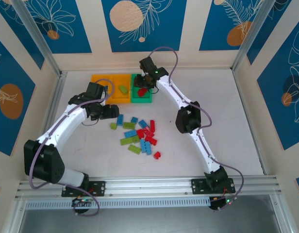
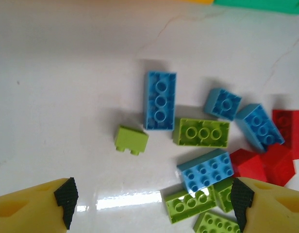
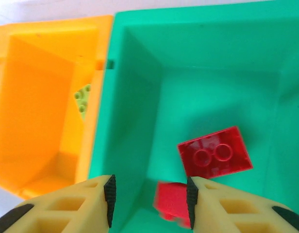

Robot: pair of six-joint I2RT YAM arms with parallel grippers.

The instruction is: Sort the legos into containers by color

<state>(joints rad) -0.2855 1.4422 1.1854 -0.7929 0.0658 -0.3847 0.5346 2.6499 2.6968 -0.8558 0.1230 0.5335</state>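
Glossy white table (image 2: 67,73) w/ studded plastic legos (image 2: 160,100), smooth green bin (image 3: 140,97).

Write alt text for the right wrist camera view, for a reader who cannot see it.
The open right pincer hangs over a bright green plastic bin with two red plastic bricks inside; a light green brick lies in the neighbouring orange bin.
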